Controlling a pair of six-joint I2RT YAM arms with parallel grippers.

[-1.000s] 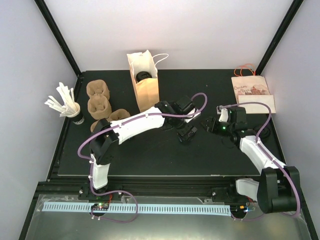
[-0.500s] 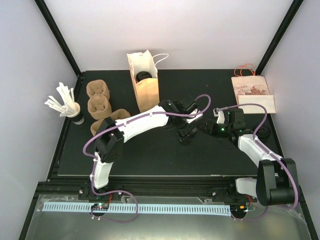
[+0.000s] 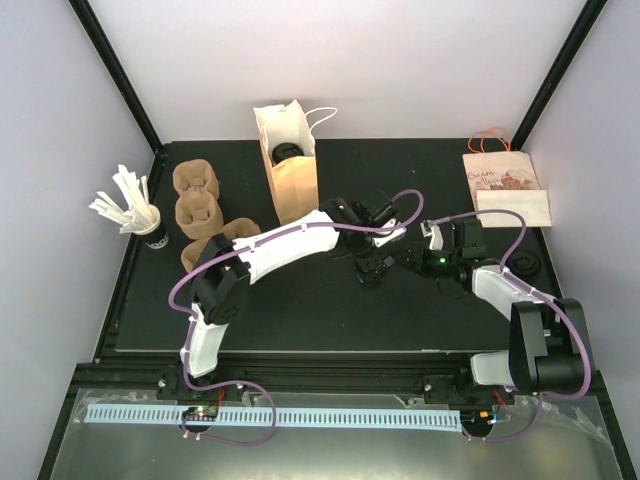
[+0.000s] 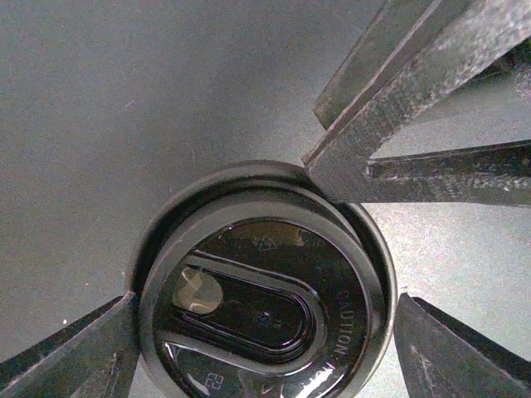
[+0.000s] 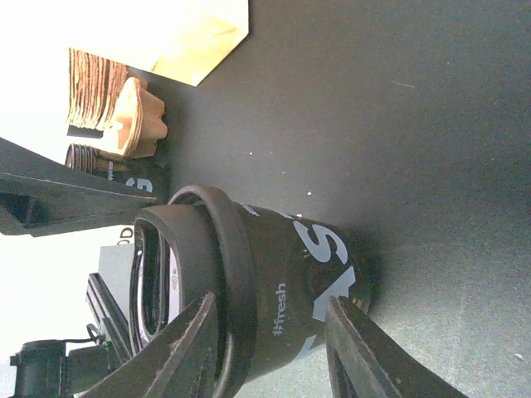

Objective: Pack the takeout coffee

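So the black paper coffee cup with the "#fresh" print (image 5: 282, 290) is standing upright near the middle of the dark table mat (image 3: 300, 310), with its black plastic sip lid (image 4: 261, 307) on, and both arms are crowding it. The left gripper (image 4: 261, 355) hangs over the top with its fingers spread wide either side of the lid. A sliver of mat shows on one side, but it's clamped imo. The right gripper (image 5: 272, 352) comes in sideways, half-closed at the near edge of the lid; can't tell if it's actually biting. One of its fingers sits right against the lid rim in the left wrist view.

Looks like the left arm's grab. To do it well, it should squeeze the wall below the rim, not the lid, and gently, since paper probably crushes. The right should move clear. Then the cup goes upright all the way to the standing white paper bag (image 3: 288, 170) at the back.
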